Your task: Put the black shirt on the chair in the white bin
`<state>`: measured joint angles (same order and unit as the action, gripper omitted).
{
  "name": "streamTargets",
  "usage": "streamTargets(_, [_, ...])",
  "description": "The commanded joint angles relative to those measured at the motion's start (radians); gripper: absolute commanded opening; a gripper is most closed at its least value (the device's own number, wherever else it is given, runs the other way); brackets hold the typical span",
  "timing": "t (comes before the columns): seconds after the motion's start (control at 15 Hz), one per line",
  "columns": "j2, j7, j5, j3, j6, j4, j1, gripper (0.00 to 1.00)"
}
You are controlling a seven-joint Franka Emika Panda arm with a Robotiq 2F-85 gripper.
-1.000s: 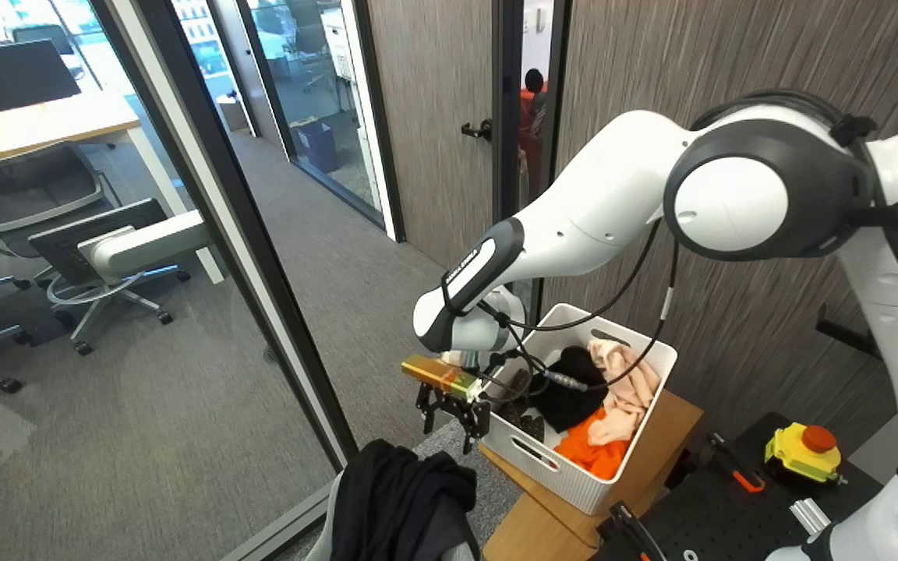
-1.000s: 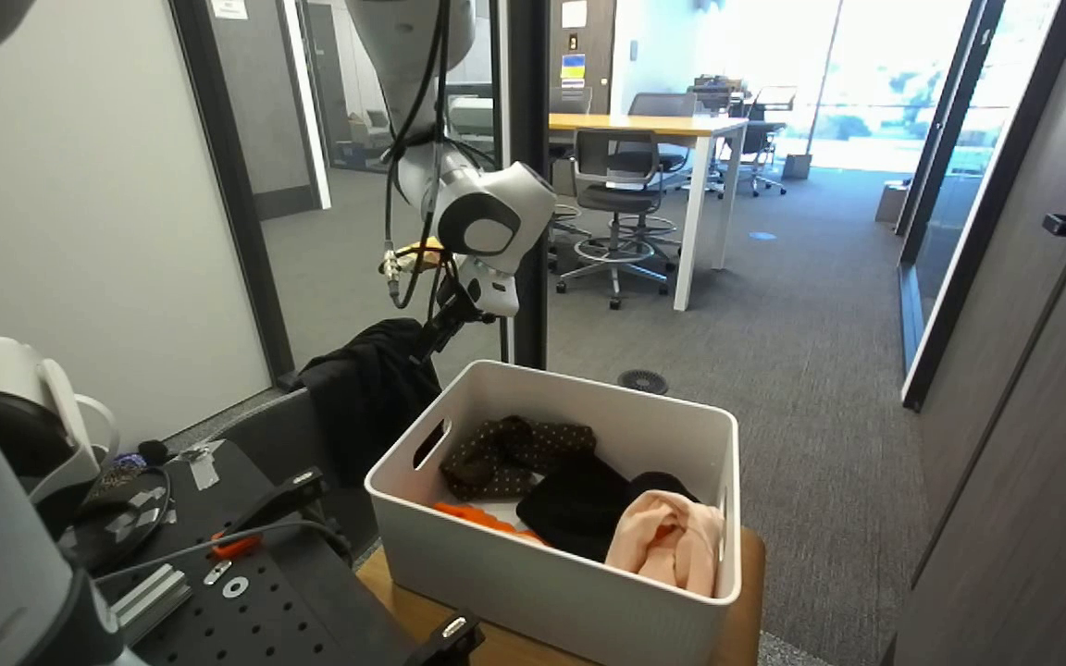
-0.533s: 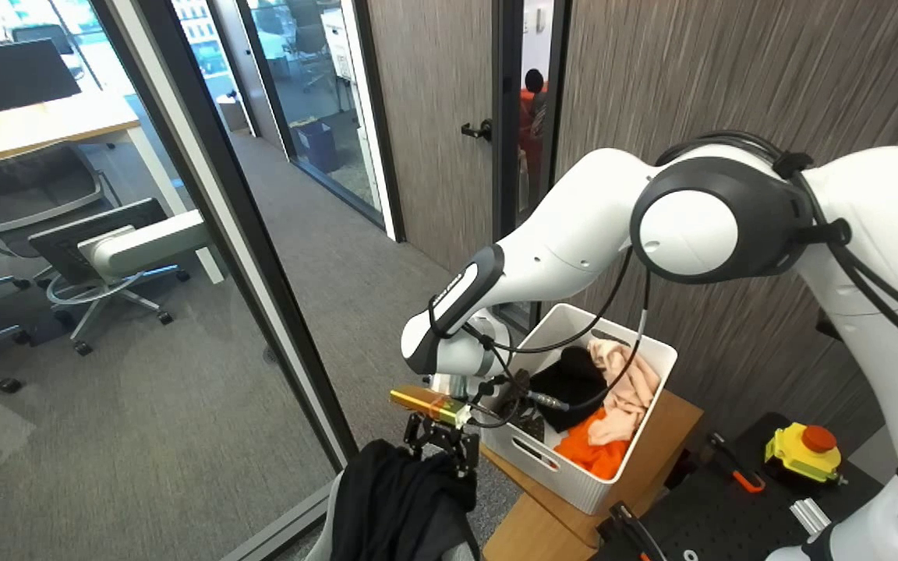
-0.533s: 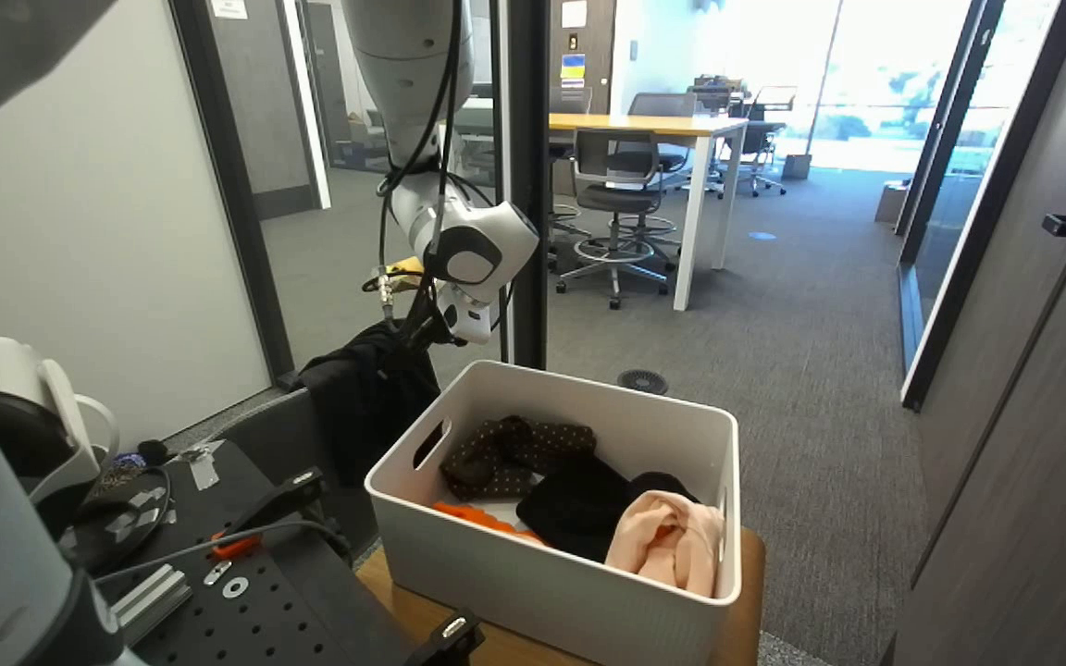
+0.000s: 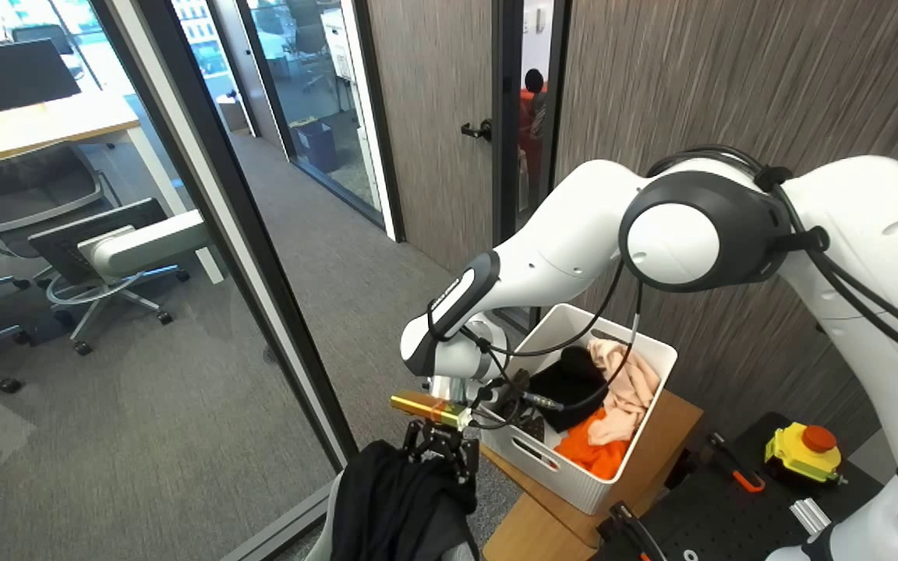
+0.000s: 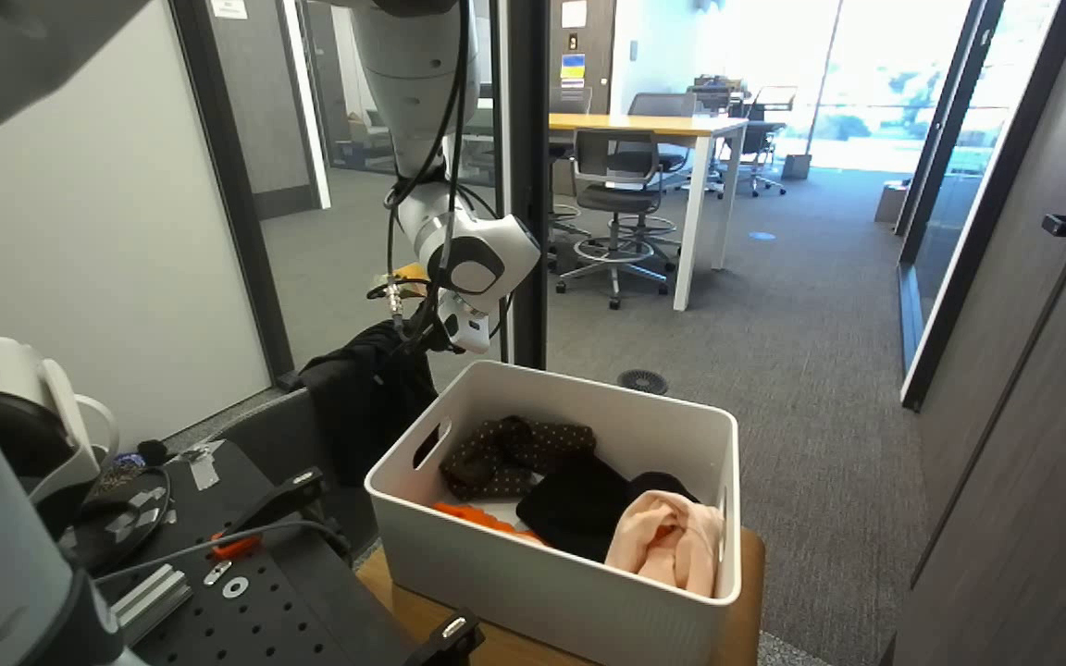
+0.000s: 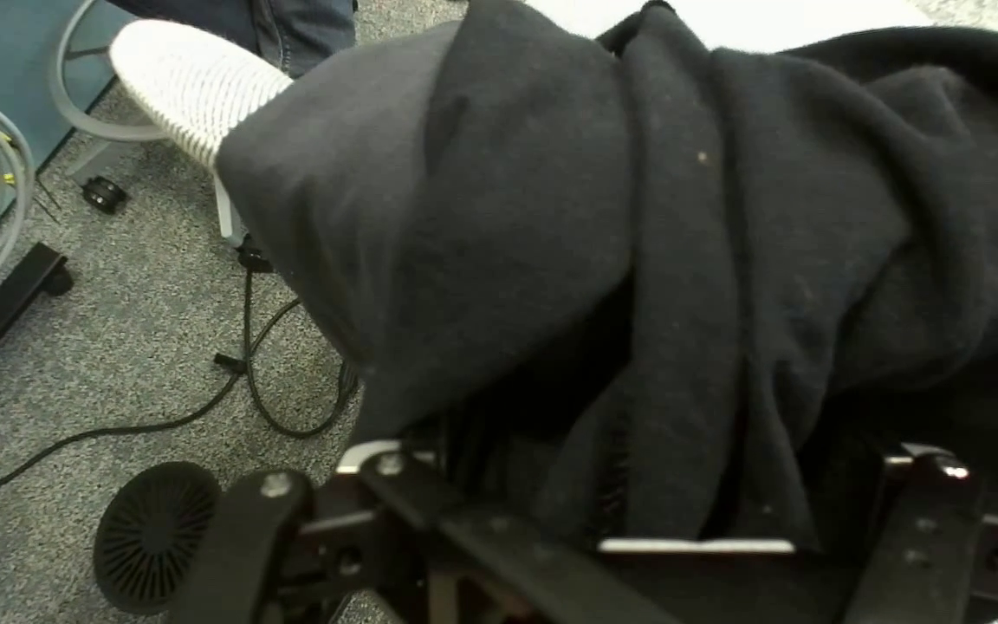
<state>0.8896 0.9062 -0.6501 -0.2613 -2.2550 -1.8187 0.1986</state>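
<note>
a black shirt (image 6: 357, 416) is draping over a chair (image 6: 269, 433), a barely discernible pincer (image 6: 396, 359) is hanging by it, and a white bin (image 6: 514, 578), sitting on a wooden tabletop (image 6: 748, 587), is holding peach, black, orange and dotted brown cloths (image 6: 514, 453).

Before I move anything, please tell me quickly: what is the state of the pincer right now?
Pincer: open, not clamped on anything; in the wrist view, folds of the black shirt show across its gap.

Shirt (image 5: 387, 499) over chair (image 6: 272, 433), bin (image 6: 551, 592) on stand (image 5: 658, 446) beside chair, clothes (image 6: 575, 504) inside
</note>
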Motion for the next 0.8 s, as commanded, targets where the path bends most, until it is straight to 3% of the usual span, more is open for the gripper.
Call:
streamTargets(0.0, [0.019,-0.033,-0.034,0.008,0.041,0.039,0.004,1.0])
streamTargets(0.33, [0.021,-0.032,-0.036,0.014,0.045,0.042,0.008,1.0])
streamTargets(0.4, [0.021,-0.032,-0.035,0.015,0.044,0.042,0.009,0.84])
streamTargets(0.73, [0.019,-0.031,-0.033,0.019,0.037,0.045,0.012,0.42])
